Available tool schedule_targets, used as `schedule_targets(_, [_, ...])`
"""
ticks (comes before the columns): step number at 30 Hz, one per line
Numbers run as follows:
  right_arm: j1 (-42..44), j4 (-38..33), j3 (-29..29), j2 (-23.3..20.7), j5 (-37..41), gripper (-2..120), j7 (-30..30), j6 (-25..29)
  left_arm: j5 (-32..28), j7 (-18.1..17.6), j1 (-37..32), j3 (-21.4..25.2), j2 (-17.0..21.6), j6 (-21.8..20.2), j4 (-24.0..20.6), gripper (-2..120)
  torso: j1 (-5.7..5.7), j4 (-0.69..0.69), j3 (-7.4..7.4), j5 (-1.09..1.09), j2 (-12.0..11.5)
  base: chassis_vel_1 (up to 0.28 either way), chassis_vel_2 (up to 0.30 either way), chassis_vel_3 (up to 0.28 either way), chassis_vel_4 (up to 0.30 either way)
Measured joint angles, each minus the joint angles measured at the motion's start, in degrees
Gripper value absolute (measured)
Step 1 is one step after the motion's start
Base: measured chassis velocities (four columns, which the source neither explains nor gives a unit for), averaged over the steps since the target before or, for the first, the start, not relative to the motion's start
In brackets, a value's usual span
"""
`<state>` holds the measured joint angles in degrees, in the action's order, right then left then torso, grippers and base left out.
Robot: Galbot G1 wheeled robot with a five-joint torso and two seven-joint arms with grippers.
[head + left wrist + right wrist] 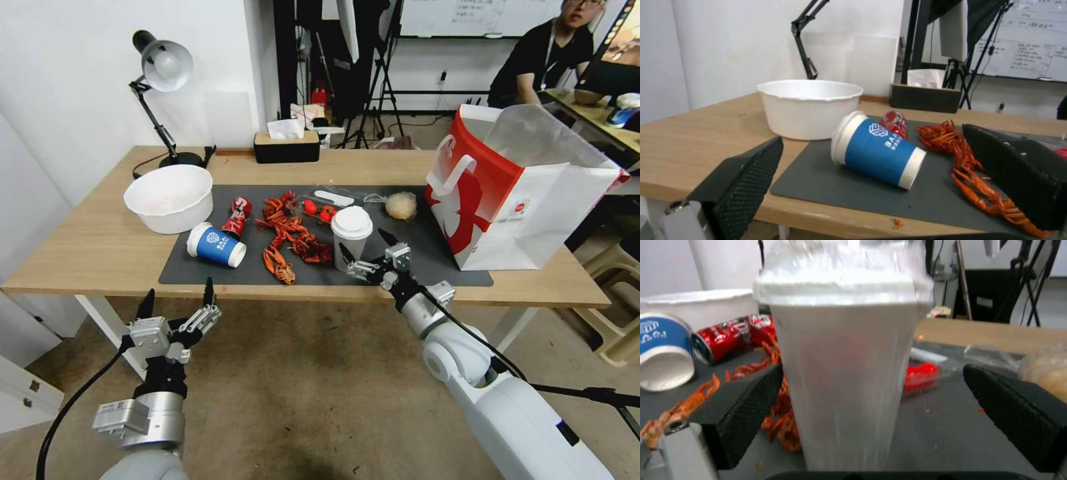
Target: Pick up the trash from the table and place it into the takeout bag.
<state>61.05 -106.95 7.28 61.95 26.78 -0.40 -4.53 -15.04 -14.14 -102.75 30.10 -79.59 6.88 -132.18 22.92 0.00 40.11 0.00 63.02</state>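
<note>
On the table (pixel 87 247), a dark mat (pixel 427 260) carries the trash. A clear cup with a white lid (pixel 351 237) stands upright between the fingers of my open right gripper (pixel 367 247); the right wrist view shows the cup (pixel 849 373) with a gap to each pad (pixel 746 406). A blue paper cup (pixel 215 245) lies on its side by a crushed red can (pixel 237 217). A bread bun (pixel 401 205) rests near the red and white takeout bag (pixel 513 193), which stands open at the right. My left gripper (pixel 179 295) hangs open in front of the table's edge, facing the blue cup (pixel 876 153).
A white bowl (pixel 169 198) sits at the mat's left corner. Red crayfish shells (pixel 293 240) and tomatoes in clear wrap (pixel 320 210) lie mid-mat. A tissue box (pixel 287 145) and a desk lamp (pixel 163 67) stand at the back. A stool (pixel 620 267) is right of the table.
</note>
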Motion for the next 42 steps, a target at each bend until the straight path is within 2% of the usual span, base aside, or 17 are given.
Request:
schedule_targets(14, [-0.4,0.9,-0.6,0.1,3.3,100,-2.5,-2.8,0.1,-0.3,0.2,-0.1,-0.3,0.0,0.1,100,0.00,0.00,-0.01,0.00,0.0,0.000,0.000,0.000,0.000])
schedule_targets(18, [-0.5,1.4,-0.5,0.3,3.3,89,-3.2,-2.8,0.1,-0.3,0.1,-0.1,-0.4,0.2,0.3,100,0.00,0.01,0.00,0.00,0.0,0.000,0.000,0.000,0.000])
schedule_targets(20, [-0.6,1.6,-0.5,0.4,3.2,79,-3.3,-2.6,0.1,-0.4,0.1,-0.1,-0.5,0.3,0.3,100,0.00,0.00,-0.01,0.00,0.0,0.000,0.000,0.000,0.000])
schedule_targets(21, [-0.6,1.6,-0.5,0.4,3.2,79,-3.3,-2.6,0.1,-0.4,0.1,-0.1,-0.5,0.3,0.3,100,0.00,0.00,-0.01,0.00,0.0,0.000,0.000,0.000,0.000])
schedule_targets(28, [-0.8,1.6,-0.4,0.1,3.0,49,-3.4,-1.7,0.3,-0.4,-0.2,-0.3,-0.7,1.0,0.3,100,0.00,0.01,0.00,0.00,0.0,0.000,0.000,0.000,0.000])
schedule_targets(29, [-0.8,1.6,-0.4,0.1,3.0,49,-3.4,-1.7,0.3,-0.4,-0.2,-0.3,-0.7,1.0,0.3,100,0.00,0.01,0.00,0.00,0.0,0.000,0.000,0.000,0.000])
schedule_targets(37, [-0.2,-2.5,2.9,-2.0,4.6,24,-2.5,-2.3,0.5,-0.5,0.1,-0.5,-0.6,1.0,0.5,100,0.00,0.00,0.00,0.00,0.0,0.000,0.000,0.000,0.000])
schedule_targets(38, [-0.2,-2.5,2.9,-2.0,4.6,24,-2.5,-2.3,0.5,-0.5,0.1,-0.5,-0.6,1.0,0.5,100,0.00,0.00,0.00,0.00,0.0,0.000,0.000,0.000,0.000])
schedule_targets(41, [-1.0,-5.4,5.6,-4.1,7.4,14,0.3,-5.3,0.6,-0.5,0.3,-0.7,-0.4,1.0,0.6,100,0.00,0.00,0.00,0.00,0.0,0.000,0.000,0.000,0.000])
schedule_targets(42, [-1.0,-5.4,5.6,-4.1,7.4,14,0.3,-5.3,0.6,-0.5,0.3,-0.7,-0.4,1.0,0.6,100,0.00,0.00,0.00,0.00,0.0,0.000,0.000,0.000,0.000])
